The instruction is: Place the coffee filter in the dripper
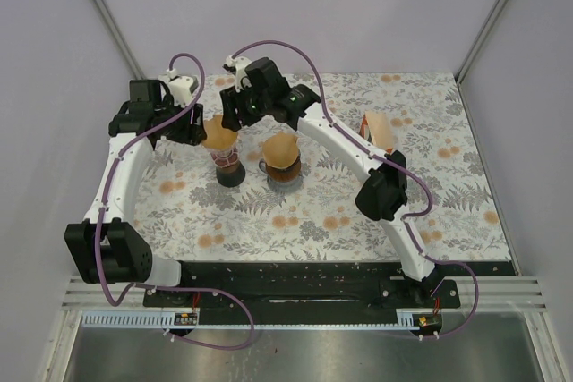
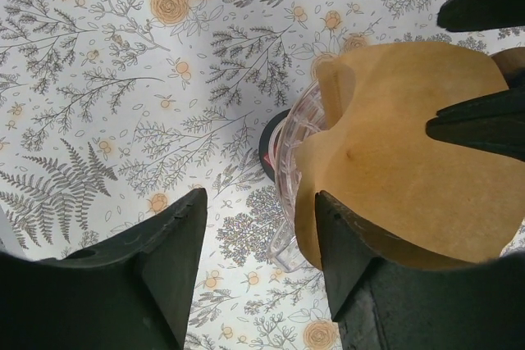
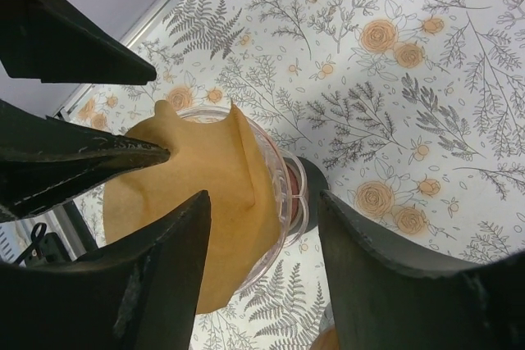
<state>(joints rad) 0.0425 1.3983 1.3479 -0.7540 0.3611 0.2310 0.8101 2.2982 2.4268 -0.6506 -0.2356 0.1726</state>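
Observation:
A brown paper coffee filter [image 1: 219,134] sits opened in a clear plastic dripper [image 1: 229,165] on a dark base, left of the table's middle. My left gripper [image 1: 199,129] is open at the filter's left side. In the left wrist view [image 2: 260,202] one finger overlaps the edge of the filter [image 2: 402,178], and the dripper [image 2: 295,145] shows beneath. My right gripper [image 1: 235,116] is open just behind the filter. In the right wrist view [image 3: 264,202] its jaws stand either side of the dripper rim [image 3: 283,194], over the filter [image 3: 189,178]. Neither gripper holds anything.
A second dripper [image 1: 283,170] with its own brown filter [image 1: 281,148] stands just right of the first. A stack of brown filters [image 1: 380,128] lies at the back right. The floral tablecloth [image 1: 448,185] covers the table. White walls close in the back and sides.

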